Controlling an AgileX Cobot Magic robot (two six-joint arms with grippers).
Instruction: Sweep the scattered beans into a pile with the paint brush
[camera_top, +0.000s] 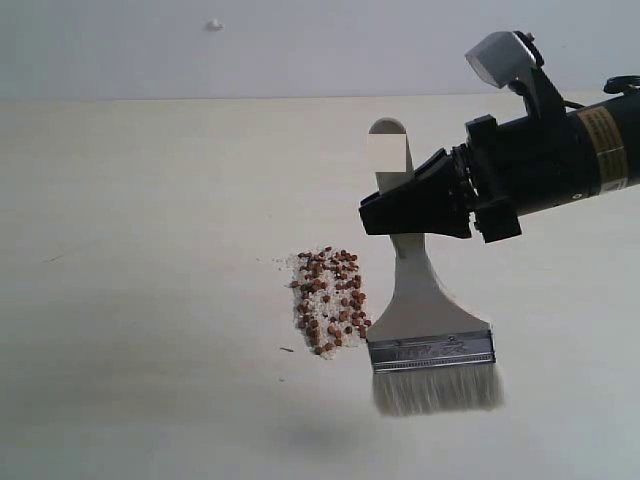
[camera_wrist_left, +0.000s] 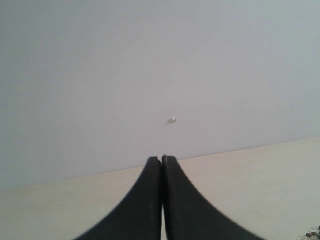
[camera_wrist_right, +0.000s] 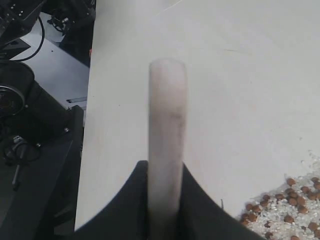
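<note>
The reddish-brown beans (camera_top: 330, 300), mixed with whitish crumbs, lie in one narrow pile on the pale table (camera_top: 150, 300). Just right of the pile hangs the paint brush (camera_top: 425, 330), its silver ferrule (camera_top: 431, 351) and off-white bristles (camera_top: 436, 388) pointing down. My right gripper (camera_top: 405, 212) is shut on the wooden handle (camera_wrist_right: 166, 140), whose end sticks out past the jaws. In the right wrist view some beans (camera_wrist_right: 290, 205) show to one side of the handle. My left gripper (camera_wrist_left: 162, 159) is shut with nothing in it and faces the wall; it does not show in the exterior view.
A pale wall (camera_top: 300, 45) with a small white knob (camera_top: 213, 25) stands behind the table. The right wrist view shows the table's edge (camera_wrist_right: 90, 125) with dark equipment and cables (camera_wrist_right: 30, 100) beyond it. A few stray specks (camera_top: 287, 349) lie near the pile.
</note>
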